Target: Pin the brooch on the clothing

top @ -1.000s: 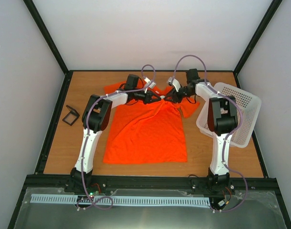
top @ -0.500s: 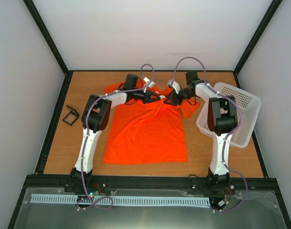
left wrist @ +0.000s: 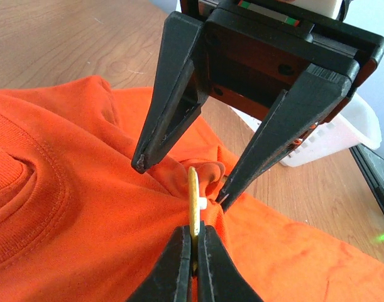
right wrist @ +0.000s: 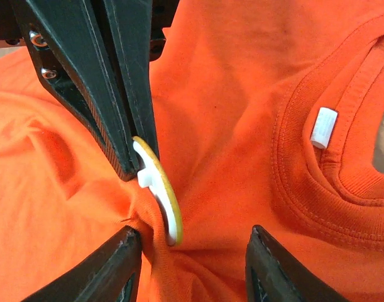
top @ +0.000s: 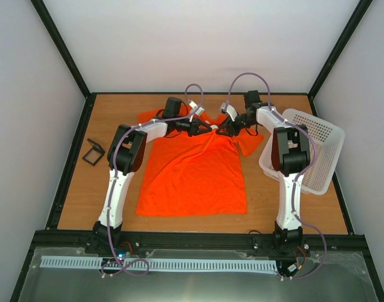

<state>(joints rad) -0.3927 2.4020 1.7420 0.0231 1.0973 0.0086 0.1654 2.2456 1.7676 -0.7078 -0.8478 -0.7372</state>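
The orange T-shirt (top: 195, 176) lies flat on the table, neck toward the far side. Both grippers meet over its upper chest, just below the collar (right wrist: 317, 189). My left gripper (left wrist: 193, 234) is shut on the brooch (left wrist: 193, 200), a thin golden disc with a white back, and holds it upright against a bunched fold of fabric. The brooch also shows in the right wrist view (right wrist: 161, 196). My right gripper (right wrist: 193, 242) is open, its fingers either side of the brooch and the fold. Its left finger (right wrist: 119, 264) touches the fold. In the top view the grippers (top: 215, 129) nearly touch.
A white perforated basket (top: 314, 148) stands tilted at the right edge, beside the right arm. A small black square box (top: 93, 153) lies on the wood at the left. The shirt's white label (right wrist: 323, 126) sits inside the collar.
My right gripper has opened slightly. The left gripper has stayed put, holding the brooch.
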